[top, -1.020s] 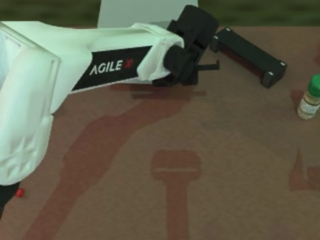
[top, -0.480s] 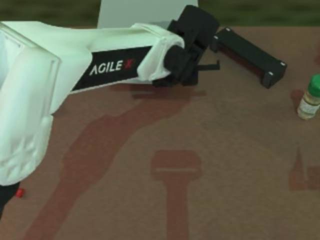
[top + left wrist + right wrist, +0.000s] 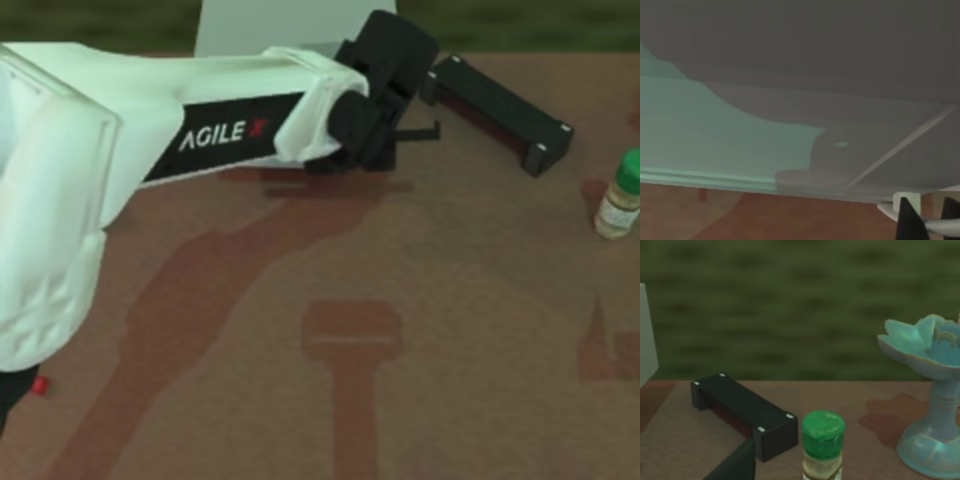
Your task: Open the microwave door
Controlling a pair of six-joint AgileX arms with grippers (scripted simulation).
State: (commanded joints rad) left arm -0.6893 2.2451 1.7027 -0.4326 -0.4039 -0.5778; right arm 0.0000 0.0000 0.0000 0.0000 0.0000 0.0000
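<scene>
The boxy light grey-white microwave (image 3: 296,27) sits at the upper centre of the top view, at the far edge of the brown surface (image 3: 450,300). My left arm reaches across the upper left of that frame, and its black left gripper (image 3: 420,130) lies just off the appliance's near right corner. In the left wrist view the microwave's outer surface is pale teal-grey where lit and a grey panel, seemingly the flat silver-white microwave door (image 3: 840,60), fills the upper frame, and the door looks still shut. A pale bar, probably the handle (image 3: 910,200), lies right at the dark fingers (image 3: 907,222) in the lower right of that view; whether they are clamped on it I cannot tell. The right arm stays parked at the right, one dark finger in view, looking over a long black bracket-shaped block (image 3: 742,412), a green-capped jar (image 3: 822,442) and a teal ceramic stand (image 3: 932,390).
</scene>
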